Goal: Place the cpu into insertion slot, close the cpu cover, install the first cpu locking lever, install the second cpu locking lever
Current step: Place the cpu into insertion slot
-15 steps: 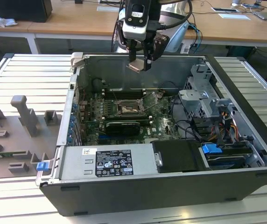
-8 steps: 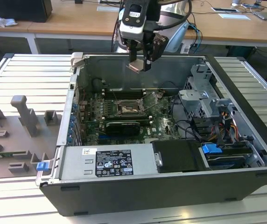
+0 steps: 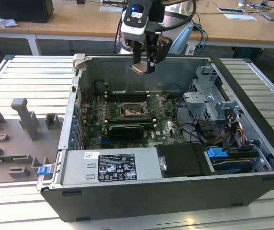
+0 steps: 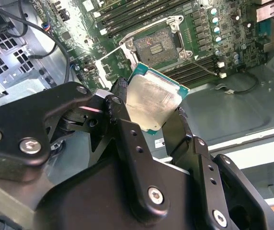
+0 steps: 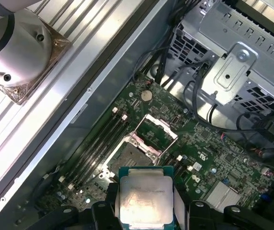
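- My gripper (image 3: 142, 68) was clamped on the cpu (image 3: 139, 70). In the second wrist view, the two black fingers (image 4: 119, 92) pinched opposite edges of the chip, and its pale metal top faced the camera.
- I held the cpu in the air inside the open top of the computer case (image 3: 175, 207). It was well above the green motherboard (image 3: 168, 128) and touched nothing but my fingers.
- The insertion slot (image 3: 130, 111) lay beneath, well apart from the chip, with its dark centre uncovered.
- The cpu cover (image 3: 154, 103) stood tilted up on its hinge at the slot's edge, on the exterior view's right.
- Long memory slots (image 5: 96, 148) ran alongside the socket.
- A grey drive cage (image 3: 209, 96) filled the case towards the exterior view's right.
- The case rested on a ribbed metal table (image 3: 31, 76).
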`<action>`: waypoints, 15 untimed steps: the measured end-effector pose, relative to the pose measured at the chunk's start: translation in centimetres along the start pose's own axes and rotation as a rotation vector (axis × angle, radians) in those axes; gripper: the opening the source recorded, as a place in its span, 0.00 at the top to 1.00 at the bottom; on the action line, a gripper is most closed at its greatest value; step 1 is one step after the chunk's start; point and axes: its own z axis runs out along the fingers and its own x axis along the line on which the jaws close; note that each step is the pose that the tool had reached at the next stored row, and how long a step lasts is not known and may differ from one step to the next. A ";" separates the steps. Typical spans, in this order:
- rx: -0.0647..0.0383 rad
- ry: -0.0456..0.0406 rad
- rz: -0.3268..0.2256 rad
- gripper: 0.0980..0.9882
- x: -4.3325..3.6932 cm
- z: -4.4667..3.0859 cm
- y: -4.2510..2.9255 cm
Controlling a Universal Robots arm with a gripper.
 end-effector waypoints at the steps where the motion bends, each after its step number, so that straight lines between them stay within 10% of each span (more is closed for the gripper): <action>1: 0.000 -0.0008 0.010 0.51 0.00 0.01 0.00; 15: -0.002 -0.0088 0.098 0.51 0.03 0.13 -0.05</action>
